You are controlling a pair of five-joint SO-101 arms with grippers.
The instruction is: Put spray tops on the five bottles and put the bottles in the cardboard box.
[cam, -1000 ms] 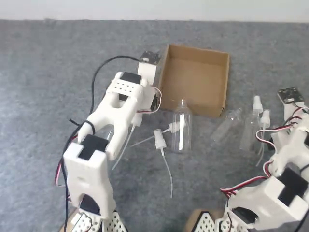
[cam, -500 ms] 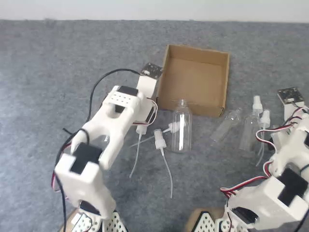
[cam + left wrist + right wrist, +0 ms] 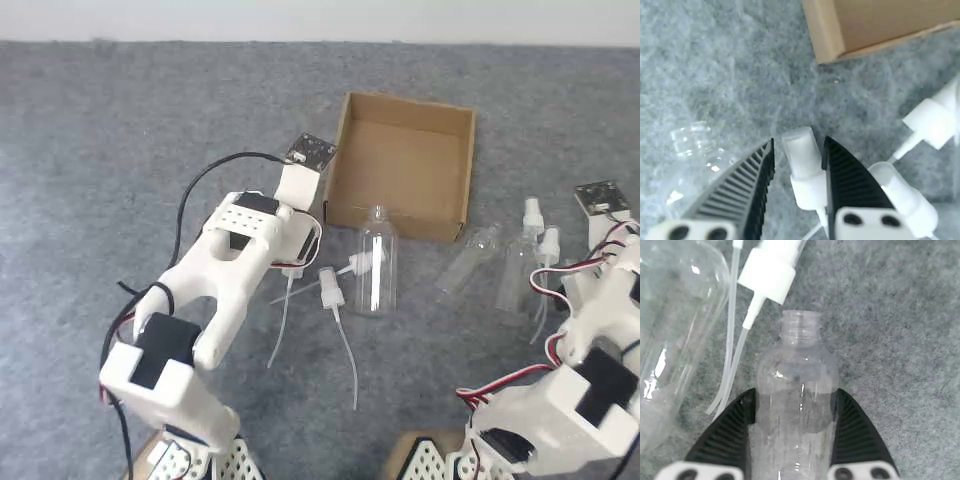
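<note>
The left gripper [image 3: 799,146] is part open around a white spray top [image 3: 802,170] near the cardboard box [image 3: 826,30] corner. The right gripper [image 3: 795,396] grips an uncapped clear bottle [image 3: 794,375] lying on the grey worktop [image 3: 890,315], with a second spray top [image 3: 767,275] just beside its neck.

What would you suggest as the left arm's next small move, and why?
Probably close the left end effector on the spray top, then lift and carry it toward the right end effector. The top sits loose between the left jaws, and the bottle in the right jaws has a bare, open neck.
</note>
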